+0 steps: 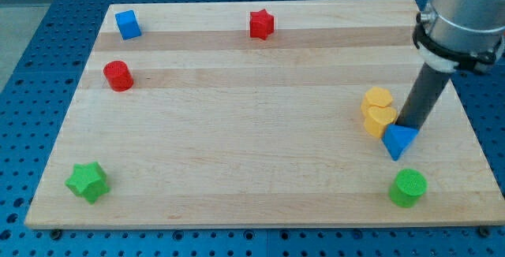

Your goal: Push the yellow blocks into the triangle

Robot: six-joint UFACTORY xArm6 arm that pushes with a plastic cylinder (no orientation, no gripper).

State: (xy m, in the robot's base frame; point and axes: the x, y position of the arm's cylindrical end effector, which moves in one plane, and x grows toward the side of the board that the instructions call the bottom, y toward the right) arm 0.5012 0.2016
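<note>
Two yellow blocks sit at the view's right: a yellow hexagon block [378, 98] above and a second yellow block [379, 120] touching it just below. A blue triangle block [400, 140] lies just below and right of them, touching the lower yellow block. My tip [407, 124] is a dark rod coming down from the view's upper right; its end sits at the triangle's upper edge, just right of the lower yellow block.
A blue cube [128, 24] and a red star block [262, 24] lie near the view's top. A red cylinder [118, 76] is at the left. A green star block [87, 181] is at bottom left, a green cylinder [408, 188] at bottom right. The wooden board [237, 131] carries them all.
</note>
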